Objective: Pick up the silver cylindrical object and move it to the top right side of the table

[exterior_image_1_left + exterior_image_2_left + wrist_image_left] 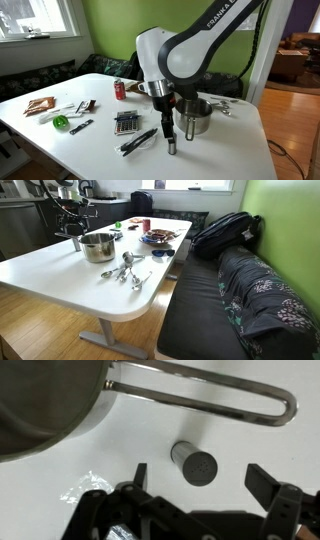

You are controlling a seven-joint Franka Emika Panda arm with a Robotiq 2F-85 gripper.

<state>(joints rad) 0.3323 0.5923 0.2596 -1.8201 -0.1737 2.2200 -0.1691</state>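
Note:
The silver cylindrical object is a slim dull-metal cylinder with a perforated top. It stands upright on the white table, just in front of the steel pot. It also shows in an exterior view. My gripper hangs directly above it, open, with one finger on each side and not touching it. In an exterior view the gripper is a short way above the cylinder. In the second exterior view the gripper is at the far left, and I can make out the cylinder there, just left of the pot.
The steel pot with its long loop handle stands right beside the cylinder. A calculator, black tools, a red can and a green object lie farther along. Measuring spoons lie near the table's edge.

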